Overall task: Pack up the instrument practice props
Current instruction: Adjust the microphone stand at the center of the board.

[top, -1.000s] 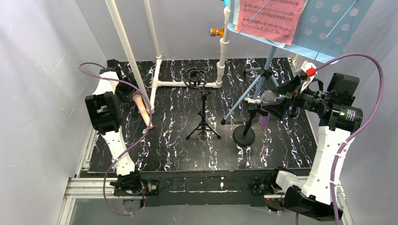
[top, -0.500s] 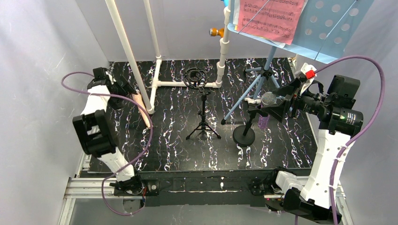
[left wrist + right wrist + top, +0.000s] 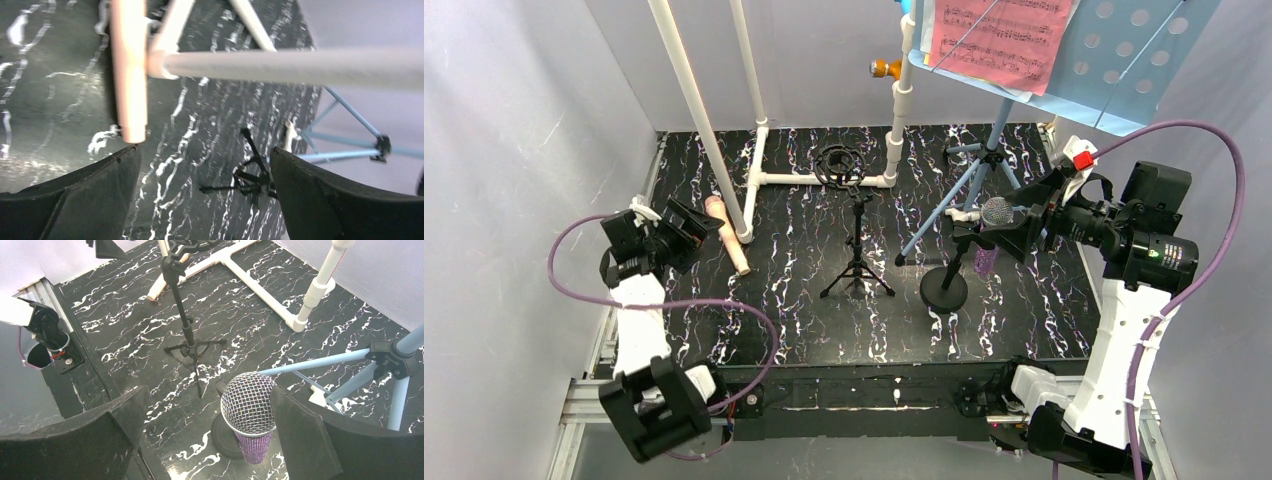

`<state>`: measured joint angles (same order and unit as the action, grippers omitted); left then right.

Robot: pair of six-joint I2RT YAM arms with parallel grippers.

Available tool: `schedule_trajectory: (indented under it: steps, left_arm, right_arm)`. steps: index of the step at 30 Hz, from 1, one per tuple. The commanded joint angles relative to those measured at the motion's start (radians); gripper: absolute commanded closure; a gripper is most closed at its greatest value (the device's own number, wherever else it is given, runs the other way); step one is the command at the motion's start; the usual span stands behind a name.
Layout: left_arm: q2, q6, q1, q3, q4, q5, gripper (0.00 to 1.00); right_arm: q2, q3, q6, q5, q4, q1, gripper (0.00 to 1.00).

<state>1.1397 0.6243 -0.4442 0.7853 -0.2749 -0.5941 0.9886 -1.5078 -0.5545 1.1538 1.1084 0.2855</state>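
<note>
The pink microphone (image 3: 727, 236) lies on the black table beside a white pipe foot. In the left wrist view this pink microphone (image 3: 128, 75) is ahead of the fingers. My left gripper (image 3: 690, 226) (image 3: 204, 150) is open and empty, just left of it. The glittery purple microphone (image 3: 994, 213) (image 3: 248, 405) stands in the round-base mount (image 3: 944, 290). Its mesh head sits between the fingers of my open right gripper (image 3: 1016, 226) (image 3: 209, 392), close to the right finger. The black tripod mount (image 3: 856, 240) stands mid-table. The light-blue music rack (image 3: 1134, 70) holds a pink page (image 3: 999, 35).
The white pipe frame (image 3: 824, 180) runs across the back of the table, with uprights rising at the left and centre. The music rack's blue tripod legs (image 3: 969, 190) spread behind the round-base mount. Grey walls close in left, right and back.
My left gripper has opened wider and risen and moved toward the near edge, still beside the pink microphone, which stays on the table. The right arm has hardly moved.
</note>
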Motion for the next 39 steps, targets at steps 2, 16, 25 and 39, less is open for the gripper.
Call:
schedule_trajectory:
  steps: [2, 16, 25, 39]
  left_arm:
    - [-0.196, -0.055, 0.075, -0.051, -0.009, -0.163, 0.02]
    - [-0.494, -0.249, 0.429, -0.065, -0.149, -0.177, 0.02]
    - [-0.551, -0.229, 0.689, -0.058, -0.037, -0.038, 0.02]
    - [-0.298, -0.444, 1.293, 0.045, 0.142, 0.538, 0.02]
  right_arm:
    - [0.019, -0.045, 0.014, -0.010, 0.056, -0.007, 0.00]
    - [0.116, -0.172, 0.035, -0.015, 0.071, -0.022, 0.00]
    - [0.132, -0.202, 0.133, 0.050, -0.020, -0.076, 0.00]
    - [0.165, -0.138, 0.282, 0.003, -0.205, -0.330, 0.00]
